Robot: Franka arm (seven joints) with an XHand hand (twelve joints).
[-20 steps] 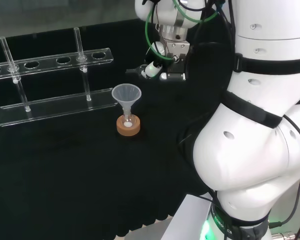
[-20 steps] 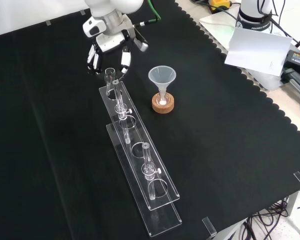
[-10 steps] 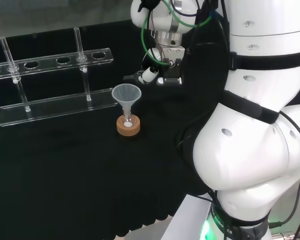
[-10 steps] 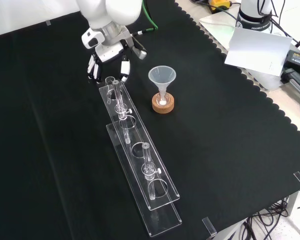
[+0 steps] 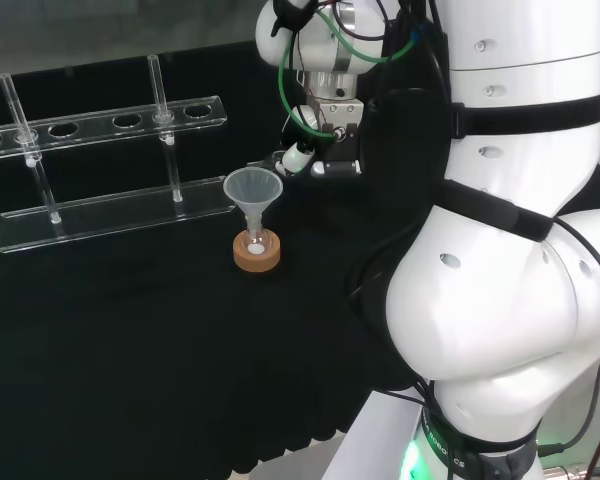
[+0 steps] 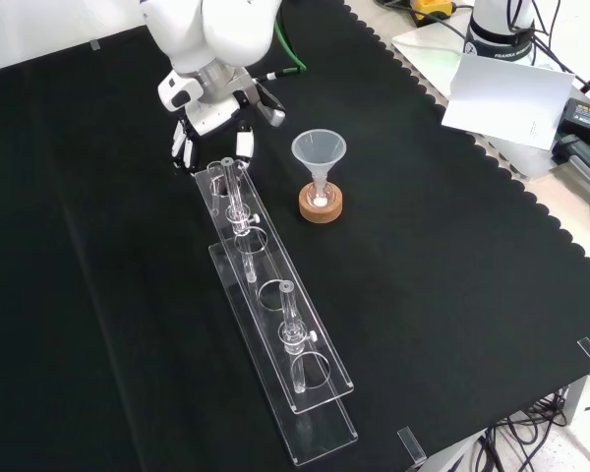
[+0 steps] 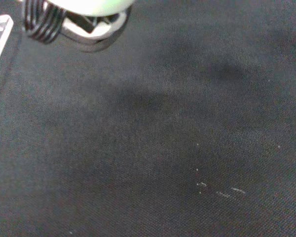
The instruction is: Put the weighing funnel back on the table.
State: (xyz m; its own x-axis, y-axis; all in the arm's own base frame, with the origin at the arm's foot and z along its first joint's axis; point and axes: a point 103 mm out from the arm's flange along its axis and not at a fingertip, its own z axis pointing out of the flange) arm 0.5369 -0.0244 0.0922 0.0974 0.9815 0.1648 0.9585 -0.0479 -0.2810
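Hand [image 6: 214, 110]: in the front view it hangs over the far end of the rack [image 6: 265, 265], left of the funnel [image 6: 319, 149]. Its fingers [image 6: 242, 146] point down and are curled in.

Weighing funnel [image 6: 218, 169]: a small clear piece shows between those fingers and is held by them (faint against the clear rack behind it). Whether it touches the cloth [image 6: 452, 256] cannot be told.

Head view: the hand sits just right of and behind the funnel's mouth, at about the mouth's height and apart from it.

Funnel: upright, mouth up, stem in a small flask on the cork ring [image 6: 321, 205], just right of the rack in the front view.

Rack: two posts stand in it.

Wrist view: bare cloth below, a blurred white part of the hand, and one corner of the rack at the edge.
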